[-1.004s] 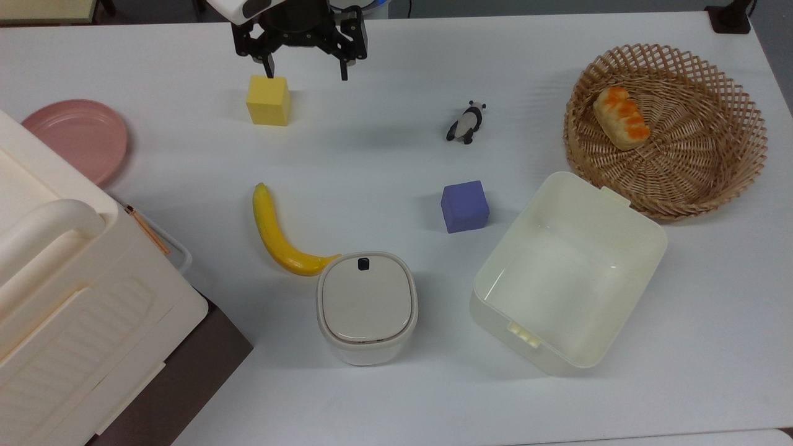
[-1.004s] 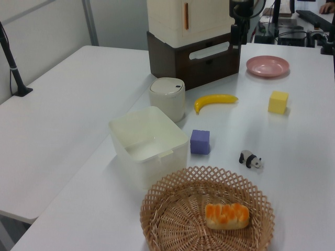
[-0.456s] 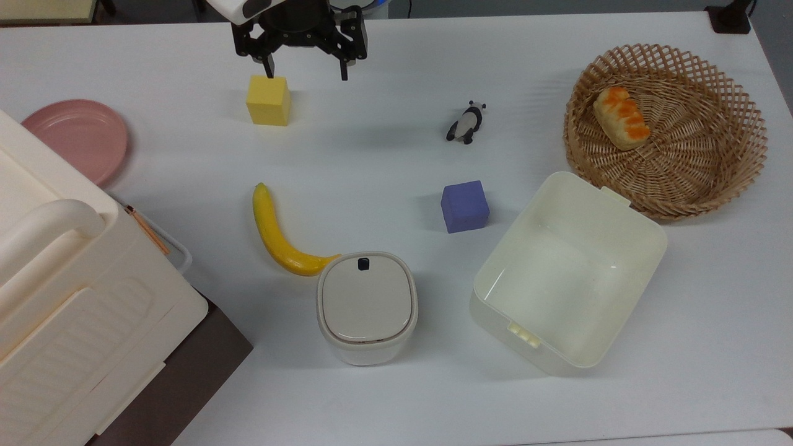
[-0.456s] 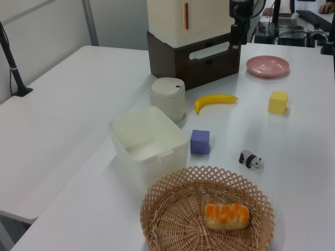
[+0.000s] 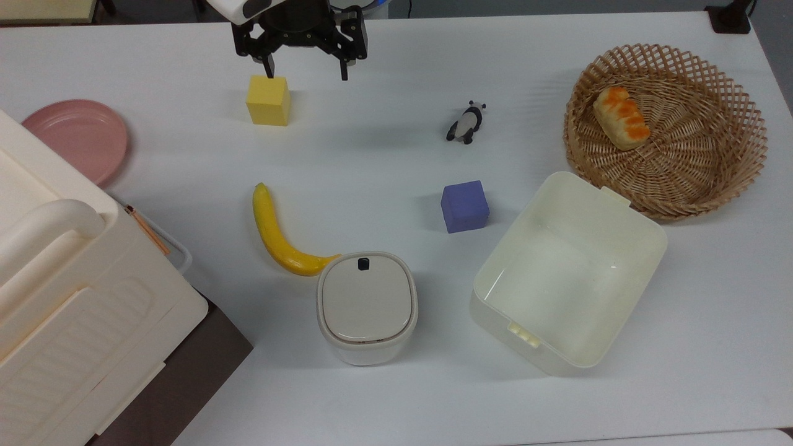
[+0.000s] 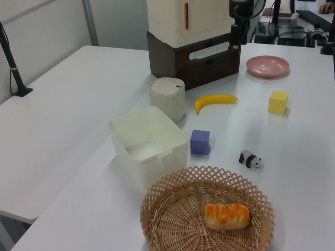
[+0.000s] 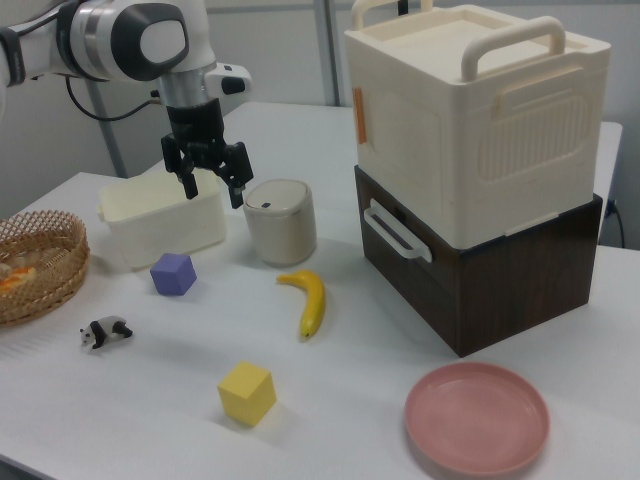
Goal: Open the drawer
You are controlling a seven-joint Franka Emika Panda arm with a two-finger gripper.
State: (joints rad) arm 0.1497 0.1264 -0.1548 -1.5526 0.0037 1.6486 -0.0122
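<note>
Jaws spread wide and empty, I hold the gripper (image 7: 211,186) high and well apart from the shut drawer (image 7: 440,290), clear of clutter before approaching its white handle (image 7: 395,232)

- A robotics lab or test room: a white-and-black robot arm (image 7: 130,40) reaches over a plain white tabletop (image 5: 384,161).
- Laid out on the tabletop are assorted test props: foam cubes, a toy panda (image 5: 466,122), a plastic banana (image 5: 276,235), and fake bread in a wicker basket (image 5: 718,179).
- In the left view, cables and dark desk equipment (image 6: 309,26) crowd the far background.
- A black clamp post (image 6: 11,60) is fixed to an adjoining white table.
</note>
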